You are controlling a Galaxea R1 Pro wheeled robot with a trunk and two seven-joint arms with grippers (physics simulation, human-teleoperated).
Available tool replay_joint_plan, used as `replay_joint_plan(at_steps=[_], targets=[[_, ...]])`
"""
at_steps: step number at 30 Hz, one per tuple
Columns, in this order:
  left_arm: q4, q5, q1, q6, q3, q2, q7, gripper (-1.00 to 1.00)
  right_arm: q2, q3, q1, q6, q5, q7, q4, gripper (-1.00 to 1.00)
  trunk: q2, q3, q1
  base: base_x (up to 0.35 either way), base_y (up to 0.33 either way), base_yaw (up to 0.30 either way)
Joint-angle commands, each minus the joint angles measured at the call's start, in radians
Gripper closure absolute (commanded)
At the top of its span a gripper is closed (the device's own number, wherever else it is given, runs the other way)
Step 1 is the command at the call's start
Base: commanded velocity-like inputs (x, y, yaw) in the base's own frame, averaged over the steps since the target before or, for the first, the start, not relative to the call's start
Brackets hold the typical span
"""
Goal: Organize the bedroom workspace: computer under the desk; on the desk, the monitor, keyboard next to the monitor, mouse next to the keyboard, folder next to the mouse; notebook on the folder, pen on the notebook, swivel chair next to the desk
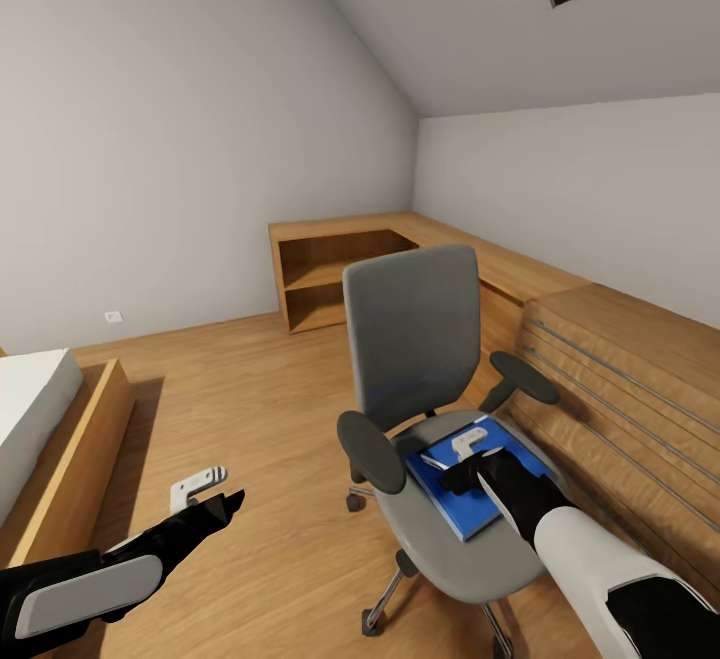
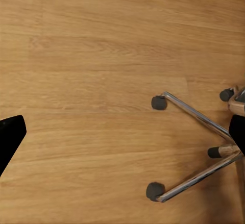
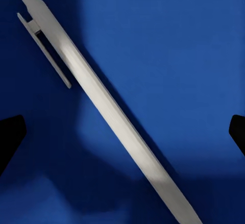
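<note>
The right gripper [image 1: 462, 467], black with dark fingers, hangs low over the seat of the grey swivel chair [image 1: 414, 339] with chrome legs and dark castors. In the right wrist view its two dark fingertips [image 3: 10, 137] stand far apart at either edge of the frame, jaws wide and holding nothing. Between them lies a slim white plastic pen [image 3: 102, 101] with a pocket clip, slanting across the gap and resting on a flat, plain blue cover [image 3: 168, 66]; no print or label can be read on either. Whether that cover is the folder or the notebook cannot be told. From the head, the blue rectangle [image 1: 470, 514] lies on the grey seat pad directly beneath the jaws.

The left gripper [image 1: 205, 484], also black with dark fingers, hangs over bare floor off to the chair's side. Two dark fingertips enter the left wrist view, far apart at either edge, so these jaws are wide open. Beyond them is the light wooden plank floor [image 2: 102, 55], and the chair's chrome legs [image 2: 196, 114] and castors.

Just beside the chair's far side runs a long wooden slatted unit [image 1: 630, 379]. Further off, an open wooden shelf [image 1: 320, 279] fills the corner under plain grey walls [image 1: 150, 139] and a sloped ceiling. A white-topped bed in a wooden frame [image 1: 50, 429] sits off beyond the left gripper, with a small white wall socket [image 1: 113, 317] behind it
</note>
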Motion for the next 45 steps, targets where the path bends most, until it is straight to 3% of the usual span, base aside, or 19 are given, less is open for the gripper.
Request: replay_joint_plan(at_steps=[1, 38, 39, 45], targets=[[-0.002, 0.005, -0.002, -0.006, -0.004, 0.000, 0.001, -1.00, -0.001, 0.002, 0.000, 0.005, 0.013, 0.008, 0.016, -1.00, 0.000, -0.001, 0.000, 0.000, 0.000, 0.000], [-0.002, 0.005, -0.002, -0.006, -0.005, 0.000, 0.001, -1.00, -0.002, 0.001, 0.001, 0.047, 0.013, 0.008, 0.017, -1.00, 0.000, -0.001, 0.000, 0.000, 0.000, 0.000], [-0.002, 0.005, -0.002, -0.006, -0.005, 0.000, 0.001, -1.00, -0.002, 0.001, 0.000, 0.047, 0.013, 0.008, 0.017, 1.00, 0.000, -0.001, 0.000, 0.000, 0.000, 0.000], [-0.002, 0.005, -0.002, -0.006, -0.005, 0.000, 0.001, -1.00, -0.001, 0.003, 0.000, 0.047, 0.013, 0.008, 0.017, 1.00, 0.000, -0.001, 0.000, 0.000, 0.000, 0.000]])
